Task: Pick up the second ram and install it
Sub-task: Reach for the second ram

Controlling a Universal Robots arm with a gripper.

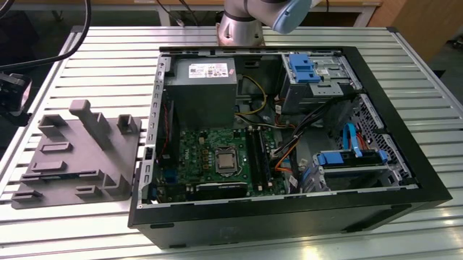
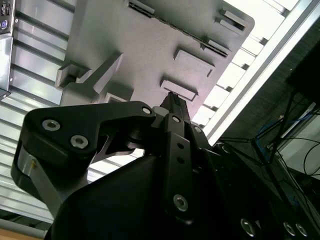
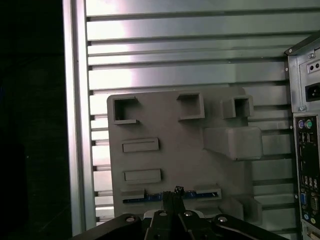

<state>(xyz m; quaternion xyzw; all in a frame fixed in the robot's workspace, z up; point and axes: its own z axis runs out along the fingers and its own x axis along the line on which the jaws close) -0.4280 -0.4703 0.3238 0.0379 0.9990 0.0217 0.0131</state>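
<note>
Holds the gripper [image 3: 175, 191] closed tight on nothing, above the grey fixture plate [image 3: 165, 125] on the slatted table [image 3: 190, 50]. Finds the second ram [image 3: 200, 194] standing on edge in the plate's long slot, partly hidden behind the gripper in the first wrist view. Shows the open computer case [image 1: 289, 222] beside the plate, toward the exterior view's right.
</note>
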